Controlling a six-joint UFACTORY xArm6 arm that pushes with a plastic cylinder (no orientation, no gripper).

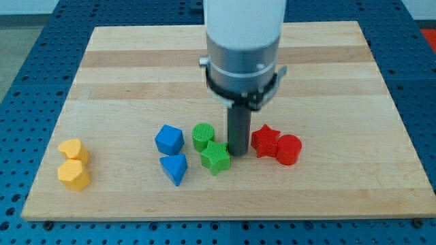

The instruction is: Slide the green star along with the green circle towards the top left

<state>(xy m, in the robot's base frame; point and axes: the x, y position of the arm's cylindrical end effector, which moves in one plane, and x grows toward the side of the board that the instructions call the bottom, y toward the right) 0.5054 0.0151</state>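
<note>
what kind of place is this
Probably a robotics lab bench: a wooden board lies on a blue perforated table, with small coloured blocks such as the green star, and my tip beside it.

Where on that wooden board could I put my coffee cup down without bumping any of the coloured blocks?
The board's whole upper half is bare, also the strip between the yellow blocks and blue cube. Crowded: around my tip, between green star, green circle, red star.

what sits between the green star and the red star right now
My tip stands between them in the camera view, close against the green star on the star's right, with the red star a small gap further right. No other block lies there.
</note>
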